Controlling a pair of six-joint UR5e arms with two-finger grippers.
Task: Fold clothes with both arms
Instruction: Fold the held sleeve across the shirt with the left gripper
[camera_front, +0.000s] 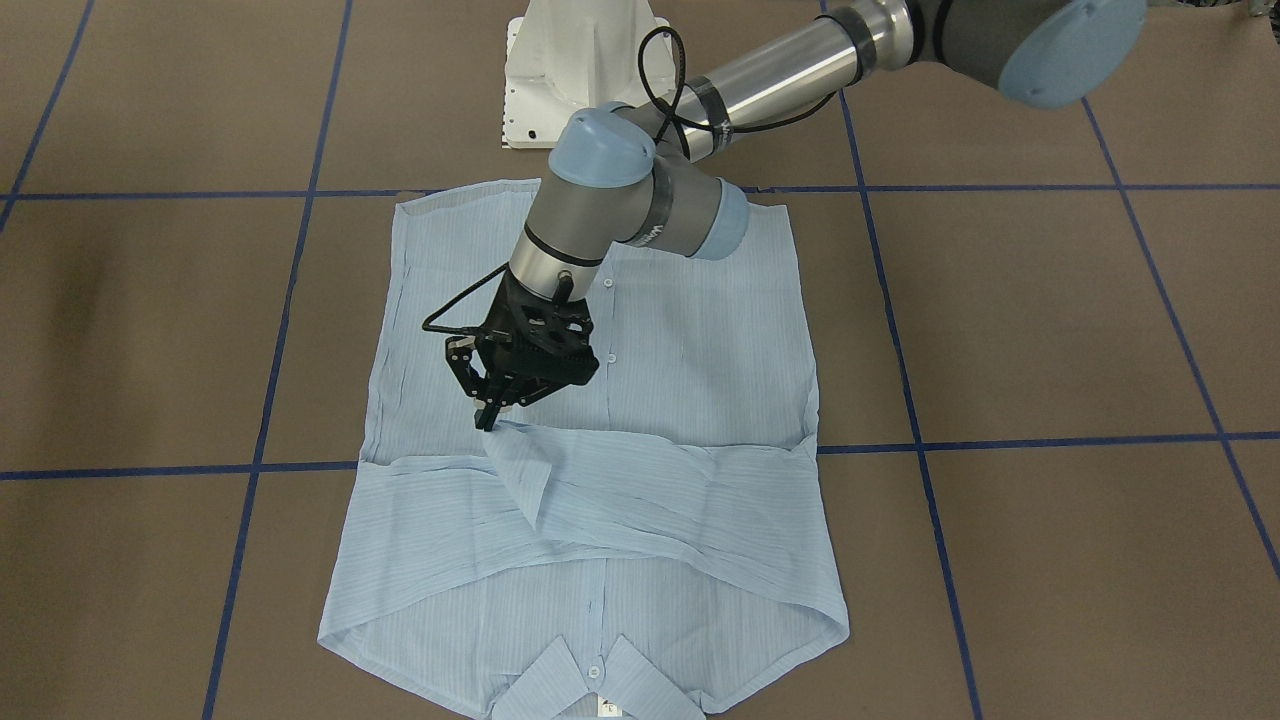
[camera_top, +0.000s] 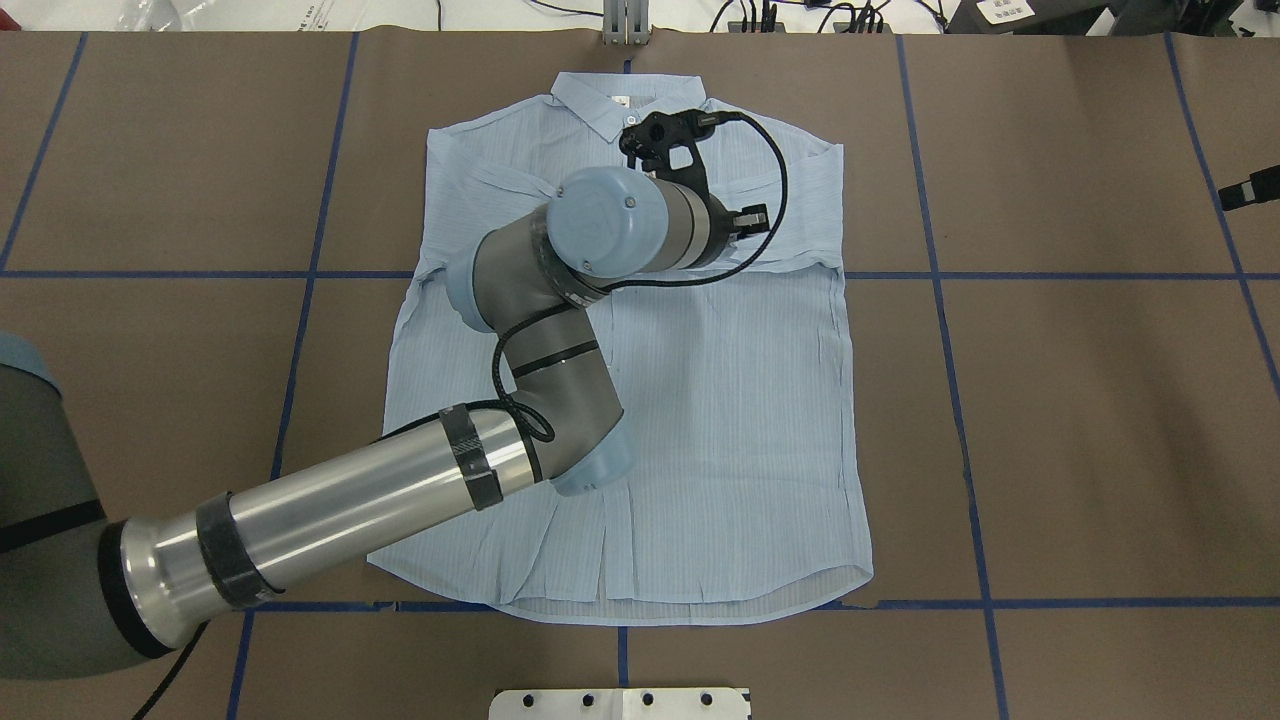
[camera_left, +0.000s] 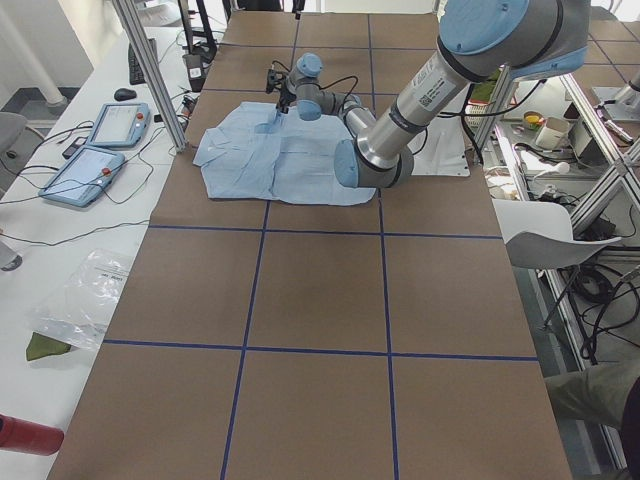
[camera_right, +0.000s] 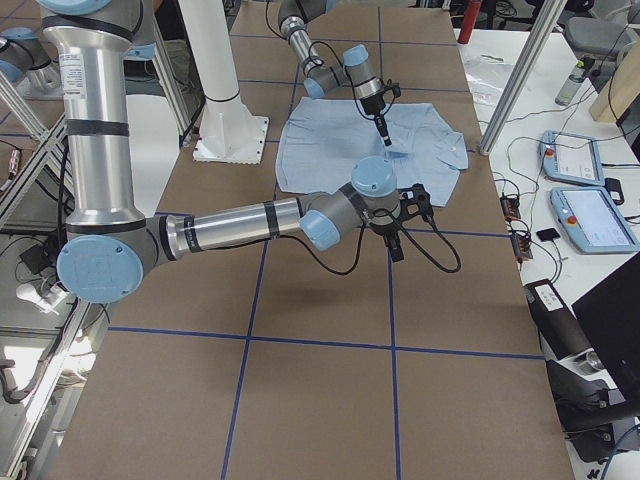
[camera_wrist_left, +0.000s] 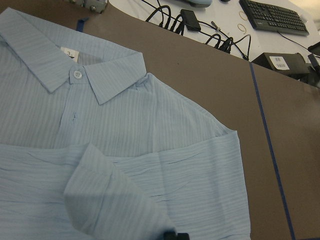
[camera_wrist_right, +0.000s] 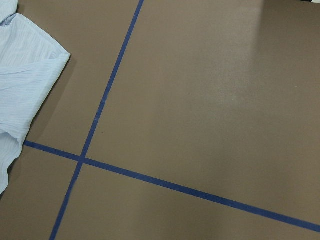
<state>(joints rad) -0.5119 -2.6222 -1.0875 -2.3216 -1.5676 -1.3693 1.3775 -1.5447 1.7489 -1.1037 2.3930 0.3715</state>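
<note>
Folding looks partway: shirt lies flat on the table, sleeves crossed over its chest, body unfolded. The left gripper pinches a cuff there; the right gripper, well off the shirt, is unreadable.

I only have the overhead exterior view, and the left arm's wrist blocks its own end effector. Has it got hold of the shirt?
Observer: Yes. In the front-facing view the left end effector looks pinched shut on a raised corner of the sleeve that is folded across the shirt.
Operator: And the right end effector? I see only a black tip at my edge.
Observer: The exterior right view shows the right end effector over bare table beside the shirt, clear of the cloth. I cannot tell whether it is open or shut.
</note>
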